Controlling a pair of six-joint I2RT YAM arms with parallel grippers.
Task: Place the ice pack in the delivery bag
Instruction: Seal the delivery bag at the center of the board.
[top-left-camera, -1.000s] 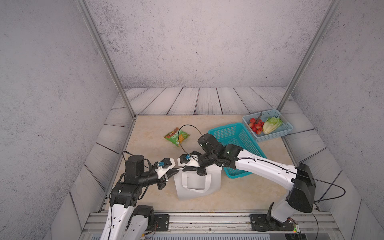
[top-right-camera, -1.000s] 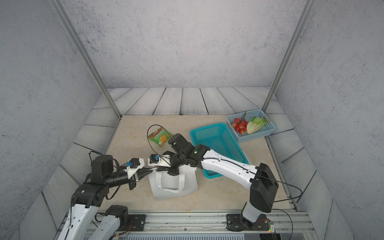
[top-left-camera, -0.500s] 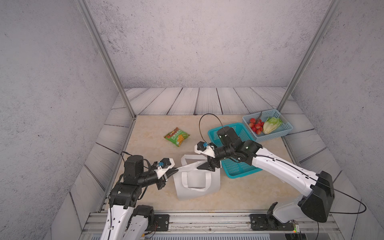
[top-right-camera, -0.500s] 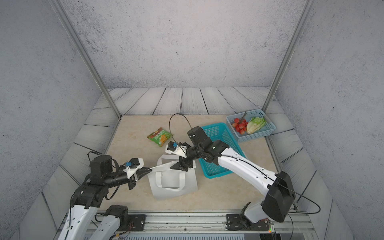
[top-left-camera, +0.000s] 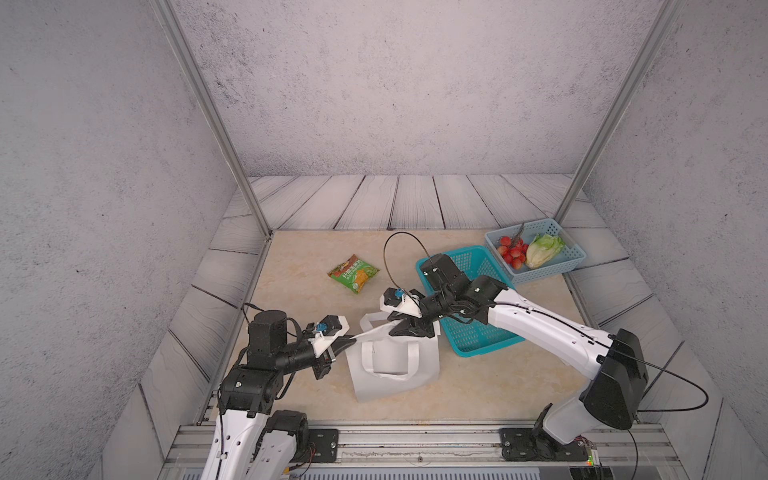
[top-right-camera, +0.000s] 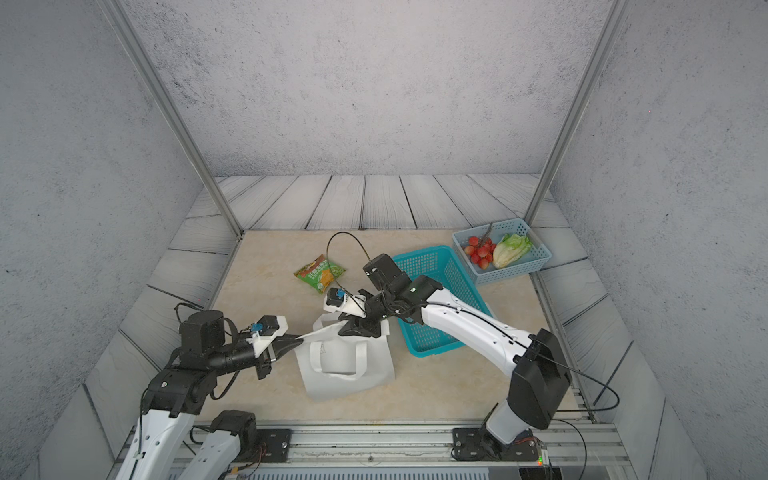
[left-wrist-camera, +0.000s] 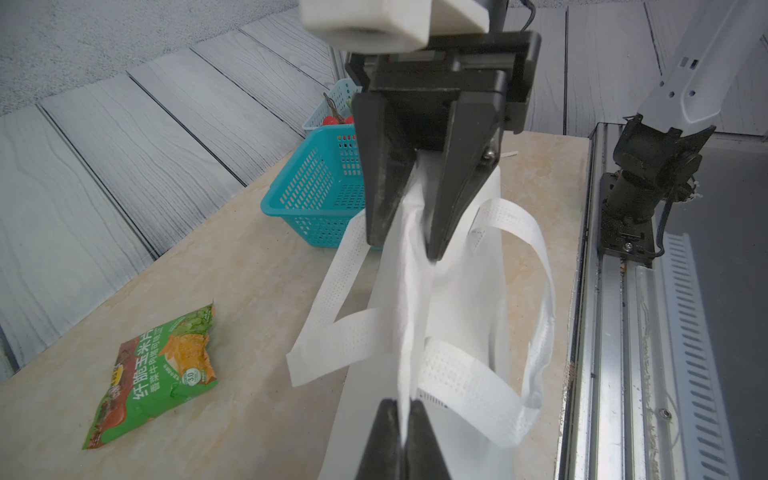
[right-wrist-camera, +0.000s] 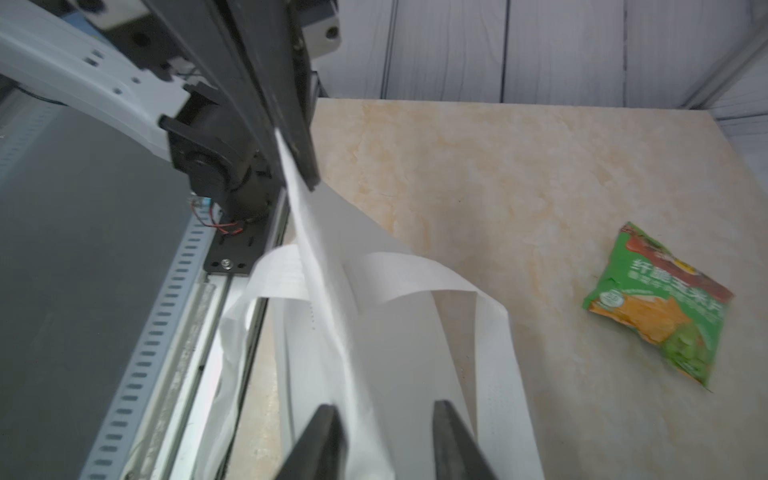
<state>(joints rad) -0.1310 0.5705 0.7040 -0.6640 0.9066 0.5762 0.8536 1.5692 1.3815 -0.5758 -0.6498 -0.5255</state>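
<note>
The white delivery bag stands near the table's front, its loop handles hanging loose. My left gripper is shut on the bag's top edge at the left corner and holds it taut. My right gripper is at the same edge further right. It is open, its fingers straddling a ridge of the bag's fabric. No ice pack is in view. The bag's mouth is pulled flat, so its inside is hidden.
A teal mesh basket stands just right of the bag, under my right arm. A pale blue basket with tomatoes and lettuce sits at the back right. A green snack packet lies behind the bag. A metal rail runs along the front.
My right arm pulled up and to the right away from the left gripper, then came back a little left along the bag's top edge. The left gripper kept its hold.
</note>
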